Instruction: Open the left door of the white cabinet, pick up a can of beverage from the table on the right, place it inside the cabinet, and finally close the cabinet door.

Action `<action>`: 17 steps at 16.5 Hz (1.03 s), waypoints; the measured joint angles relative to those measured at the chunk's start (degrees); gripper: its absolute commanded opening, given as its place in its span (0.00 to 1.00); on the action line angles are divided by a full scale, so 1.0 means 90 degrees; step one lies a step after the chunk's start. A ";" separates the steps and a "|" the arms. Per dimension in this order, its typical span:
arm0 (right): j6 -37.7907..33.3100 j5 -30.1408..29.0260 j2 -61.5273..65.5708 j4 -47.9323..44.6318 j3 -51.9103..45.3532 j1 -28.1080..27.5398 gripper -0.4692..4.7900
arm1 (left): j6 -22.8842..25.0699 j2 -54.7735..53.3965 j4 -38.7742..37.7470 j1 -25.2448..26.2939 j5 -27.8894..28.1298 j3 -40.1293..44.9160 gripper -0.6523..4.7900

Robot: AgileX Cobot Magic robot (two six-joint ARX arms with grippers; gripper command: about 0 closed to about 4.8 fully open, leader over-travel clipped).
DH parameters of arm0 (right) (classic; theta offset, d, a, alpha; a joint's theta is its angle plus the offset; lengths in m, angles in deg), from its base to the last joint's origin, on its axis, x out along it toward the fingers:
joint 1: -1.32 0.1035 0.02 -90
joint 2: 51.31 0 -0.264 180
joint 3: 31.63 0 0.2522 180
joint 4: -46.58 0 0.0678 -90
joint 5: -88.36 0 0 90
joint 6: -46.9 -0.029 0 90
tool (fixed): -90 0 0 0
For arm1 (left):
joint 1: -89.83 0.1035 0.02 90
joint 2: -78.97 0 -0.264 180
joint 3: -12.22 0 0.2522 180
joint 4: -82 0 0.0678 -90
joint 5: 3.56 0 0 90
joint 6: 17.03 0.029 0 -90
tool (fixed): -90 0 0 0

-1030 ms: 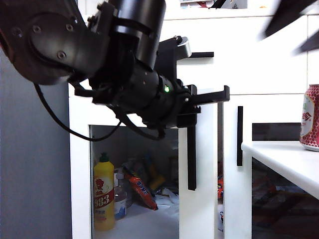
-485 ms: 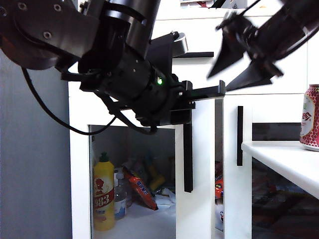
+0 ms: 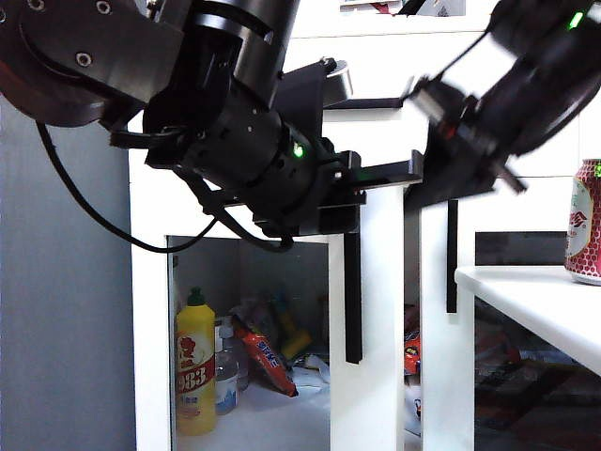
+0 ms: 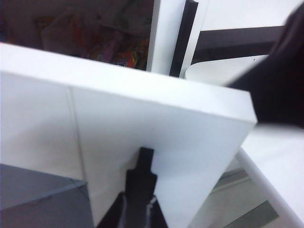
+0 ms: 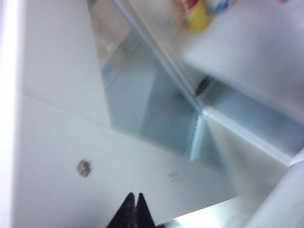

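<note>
The white cabinet [image 3: 470,103] stands ahead with its left door [image 3: 374,376] slightly open and seen nearly face-on. My left gripper [image 3: 362,202] is shut on the top of the door's black bar handle [image 3: 353,301]. In the left wrist view the handle [image 4: 144,164] runs between the fingers of the left gripper [image 4: 140,209], against the white door [image 4: 142,114]. My right gripper [image 3: 441,183] hangs blurred before the cabinet's upper right, and in its wrist view the right gripper [image 5: 135,199] is shut on nothing. The red can of beverage [image 3: 586,221] stands on the table [image 3: 526,296] at the far right.
Inside the cabinet stand a yellow bottle with a green cap [image 3: 195,371] and several snack packets [image 3: 268,362]. The narrower right door [image 3: 441,376] is closed, with its own black handle [image 3: 452,254]. A grey wall [image 3: 66,357] is to the left.
The right arm has swept down from the upper right toward the cabinet's middle, and its jaws have shut. The left arm has pulled the door slightly further open.
</note>
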 measured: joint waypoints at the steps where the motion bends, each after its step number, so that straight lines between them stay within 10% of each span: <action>1: 0.0005 -0.0311 0.0107 0.0039 -0.0005 0.0063 0.08 | 0.0000 0.0039 -0.0053 0.0000 -0.0002 0.0002 0.11; 17: -0.0515 -0.1423 0.0117 -0.0889 0.0002 0.1979 0.08 | 0.0199 0.5129 -0.4629 0.0104 0.0058 0.0741 0.11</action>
